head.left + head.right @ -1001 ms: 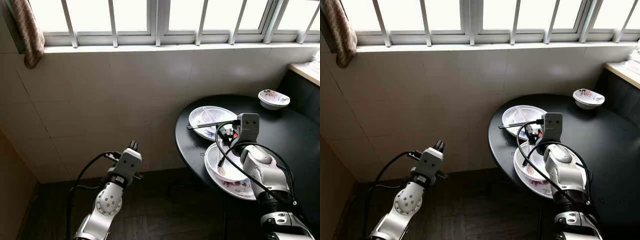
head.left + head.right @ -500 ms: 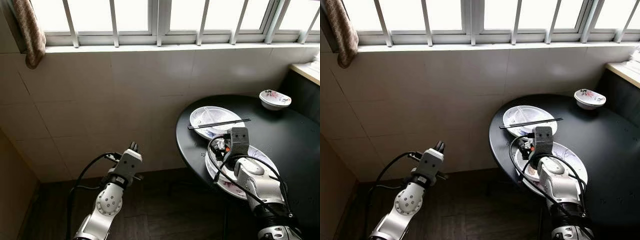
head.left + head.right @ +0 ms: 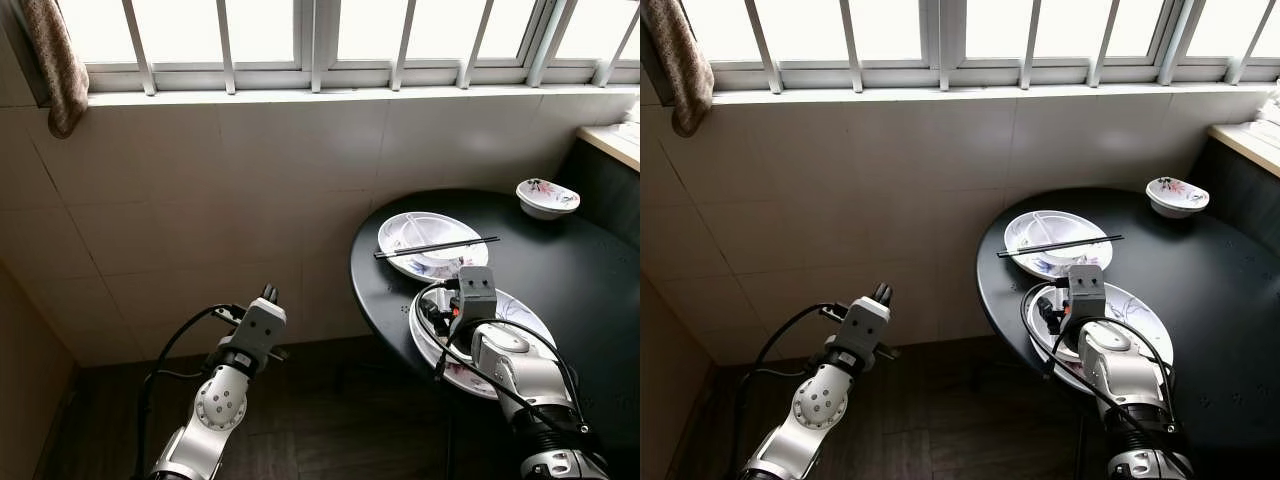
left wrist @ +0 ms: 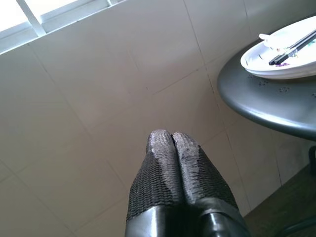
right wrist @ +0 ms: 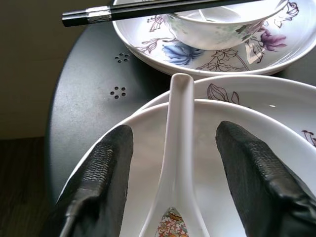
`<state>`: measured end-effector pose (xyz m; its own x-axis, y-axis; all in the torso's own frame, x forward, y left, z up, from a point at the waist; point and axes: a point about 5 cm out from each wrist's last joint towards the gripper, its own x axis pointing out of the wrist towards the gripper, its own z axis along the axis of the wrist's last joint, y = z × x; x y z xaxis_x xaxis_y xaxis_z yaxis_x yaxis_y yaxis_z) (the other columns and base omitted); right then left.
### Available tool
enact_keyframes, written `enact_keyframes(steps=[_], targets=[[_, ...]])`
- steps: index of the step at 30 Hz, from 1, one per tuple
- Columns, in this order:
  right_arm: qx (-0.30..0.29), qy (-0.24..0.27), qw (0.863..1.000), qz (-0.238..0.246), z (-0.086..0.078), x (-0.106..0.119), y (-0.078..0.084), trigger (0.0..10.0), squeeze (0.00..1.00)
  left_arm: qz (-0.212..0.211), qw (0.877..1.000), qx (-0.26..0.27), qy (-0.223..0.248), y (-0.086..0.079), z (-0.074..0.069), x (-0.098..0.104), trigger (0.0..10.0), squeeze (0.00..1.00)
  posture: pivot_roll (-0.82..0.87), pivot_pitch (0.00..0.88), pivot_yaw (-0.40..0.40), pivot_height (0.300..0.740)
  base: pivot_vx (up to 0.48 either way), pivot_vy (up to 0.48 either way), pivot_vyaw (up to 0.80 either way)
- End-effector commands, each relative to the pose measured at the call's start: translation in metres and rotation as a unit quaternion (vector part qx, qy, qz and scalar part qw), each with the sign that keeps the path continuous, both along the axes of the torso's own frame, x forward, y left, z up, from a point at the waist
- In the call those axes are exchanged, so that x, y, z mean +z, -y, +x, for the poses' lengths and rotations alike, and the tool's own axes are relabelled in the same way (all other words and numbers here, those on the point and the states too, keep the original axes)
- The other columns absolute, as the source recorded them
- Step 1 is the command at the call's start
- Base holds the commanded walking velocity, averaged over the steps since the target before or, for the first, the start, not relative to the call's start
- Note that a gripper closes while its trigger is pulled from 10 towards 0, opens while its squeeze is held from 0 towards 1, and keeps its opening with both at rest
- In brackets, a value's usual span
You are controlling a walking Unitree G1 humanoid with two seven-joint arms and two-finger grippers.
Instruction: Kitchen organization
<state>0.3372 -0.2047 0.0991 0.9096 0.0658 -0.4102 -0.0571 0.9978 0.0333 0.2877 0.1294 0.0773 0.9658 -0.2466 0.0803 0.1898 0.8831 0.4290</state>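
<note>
One white spoon (image 5: 177, 163) lies between right claw (image 5: 173, 163) fingers (spread wide, gripping nothing).

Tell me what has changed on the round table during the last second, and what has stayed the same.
The right pincer has moved down. It now hovers open over the near bowl, its fingers either side of the white spoon without holding it. The left pincer, shut, the far plate and the small bowl stayed put.
</note>
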Motion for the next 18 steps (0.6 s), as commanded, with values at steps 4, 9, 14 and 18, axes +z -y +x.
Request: enact_keyframes(steps=[4,9,14,18], targets=[[-0.009,-0.034,0.999,0.01,0.0,-0.008,0.009,10.0,0.0,0.002,1.0,-0.003,0.005,0.002,0.001,0.001,10.0,0.0,-0.09,0.0,-0.043,0.74,0.0,0.0,0.0],[0.008,-0.061,0.998,0.021,0.001,-0.017,0.011,10.0,0.0,0.003,1.0,-0.002,0.005,0.002,0.002,0.0,10.0,0.0,-0.09,0.0,-0.046,0.74,0.0,0.0,0.0],[0.027,-0.078,0.996,0.013,0.001,-0.022,0.011,10.0,0.0,0.004,1.0,0.002,0.006,0.0,0.003,0.001,10.0,0.0,-0.09,0.0,-0.048,0.74,0.0,0.0,0.0],[0.029,-0.09,0.995,0.013,0.002,-0.025,0.014,10.0,0.0,0.004,1.0,0.003,0.005,0.0,0.002,0.0,10.0,0.0,-0.08,0.0,-0.05,0.74,0.0,0.0,0.0]])
